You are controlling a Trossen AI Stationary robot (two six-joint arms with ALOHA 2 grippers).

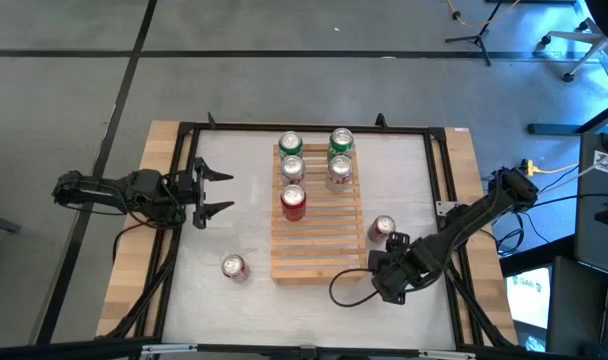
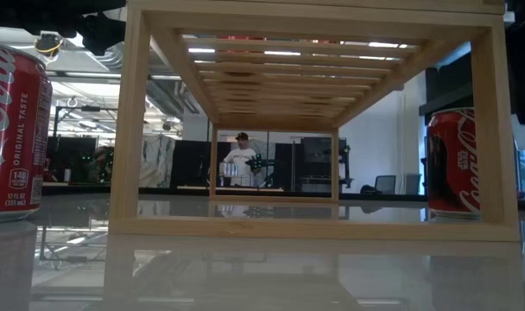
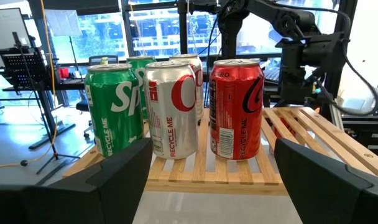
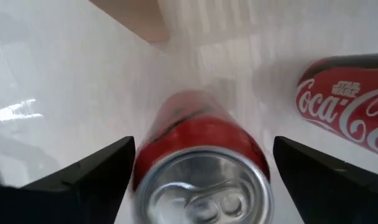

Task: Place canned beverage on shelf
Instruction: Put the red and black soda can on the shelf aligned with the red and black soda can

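Observation:
The shelf (image 1: 319, 235), a pale slatted wooden rack, stands mid-table. Several upright cans crowd its far end: green (image 3: 114, 109), silver (image 3: 173, 109) and red (image 3: 237, 106) ones. My right gripper (image 1: 387, 272) points straight down off the shelf's near right corner. It is open, with its fingers on either side of an upright red can (image 4: 201, 162) that stands on the table. This can is hidden under the gripper in the high view. My left gripper (image 1: 224, 193) waits open and level at the table's left, facing the shelf.
A red Coca-Cola can (image 1: 382, 229) stands on the table just right of the shelf, close to my right gripper. Another red can (image 1: 234, 266) stands near the shelf's near left corner. Black rails (image 1: 439, 180) frame the tabletop. A cable loop (image 1: 344, 292) lies by the shelf's near edge.

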